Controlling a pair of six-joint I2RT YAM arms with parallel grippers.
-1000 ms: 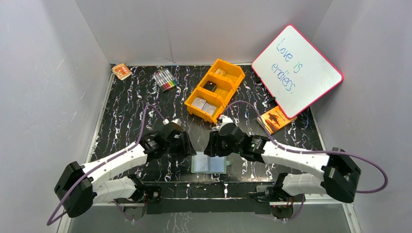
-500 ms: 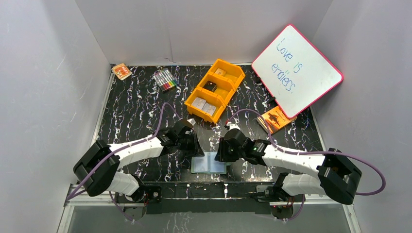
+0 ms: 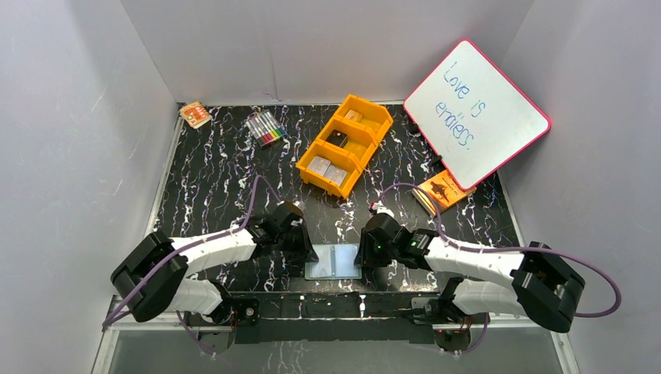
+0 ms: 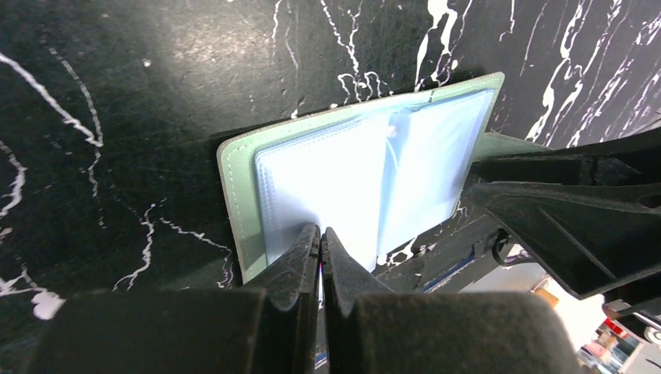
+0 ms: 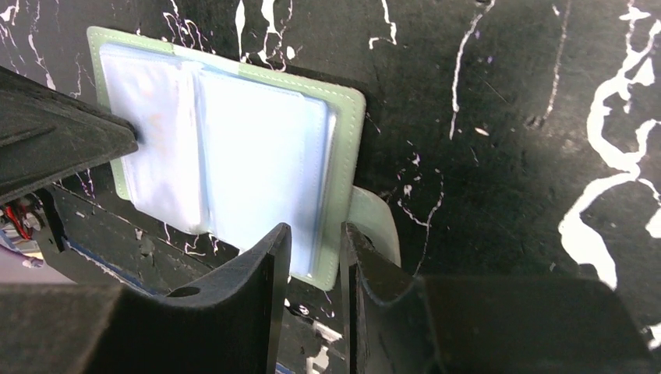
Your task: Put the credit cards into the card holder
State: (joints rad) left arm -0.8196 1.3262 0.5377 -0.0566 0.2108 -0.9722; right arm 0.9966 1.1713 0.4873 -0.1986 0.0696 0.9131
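The card holder (image 3: 334, 261) lies open near the table's front edge, its pale blue clear pockets facing up (image 4: 351, 171) (image 5: 234, 140). My left gripper (image 3: 309, 253) is shut, and its tips (image 4: 320, 234) rest on the holder's left page. My right gripper (image 3: 363, 255) stands partly open (image 5: 316, 234) astride the holder's right edge, with the green snap tab (image 5: 374, 218) beside its outer finger. The credit cards (image 3: 327, 170) lie pale in the near compartment of the orange tray, far from both grippers.
The orange three-compartment tray (image 3: 366, 117) stands at the back centre. A whiteboard (image 3: 475, 113) leans at the back right above an orange booklet (image 3: 443, 191). Markers (image 3: 266, 127) and a small orange box (image 3: 195, 114) lie at the back left.
Both arms came down and toward the front, onto the two sides of the open card holder. My left gripper closed. The right jaws narrowed.
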